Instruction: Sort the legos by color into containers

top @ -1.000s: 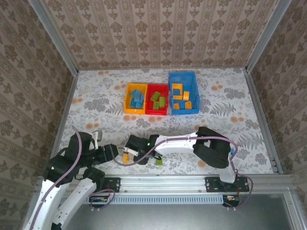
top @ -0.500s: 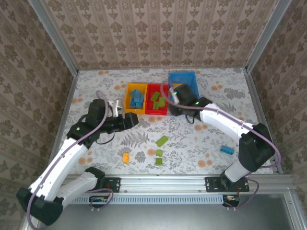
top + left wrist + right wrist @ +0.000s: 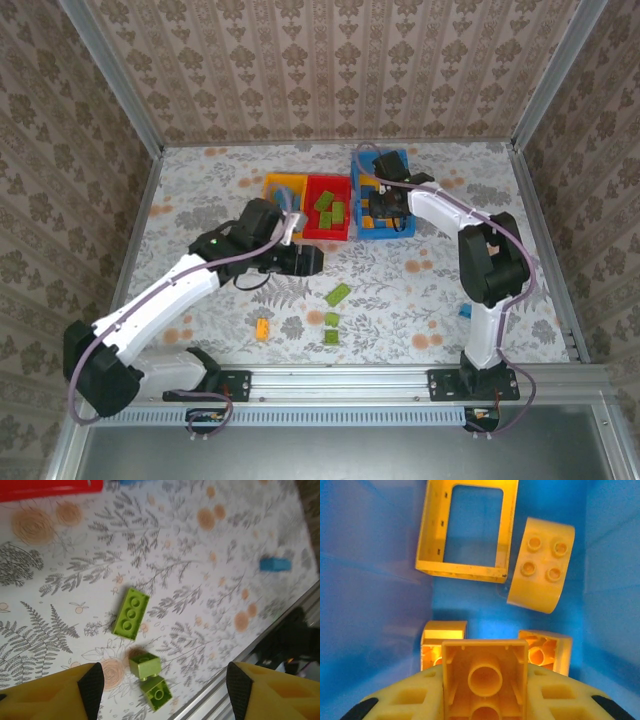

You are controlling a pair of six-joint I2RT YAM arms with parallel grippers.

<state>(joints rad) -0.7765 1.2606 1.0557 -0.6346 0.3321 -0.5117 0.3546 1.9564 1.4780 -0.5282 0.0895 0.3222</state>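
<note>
Right gripper [image 3: 485, 682] clamped on orange brick [image 3: 485, 662] (hollow underside showing), lengthwise along fingers [image 3: 400, 700], left gripper [image 3: 162, 680] apart

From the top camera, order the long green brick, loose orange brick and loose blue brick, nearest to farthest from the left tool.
1. long green brick, right of the left tool.
2. orange brick, near edge.
3. blue brick, far right.

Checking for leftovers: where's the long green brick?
Top view: the long green brick lies loose, between the red bin and two small green bricks.
</note>
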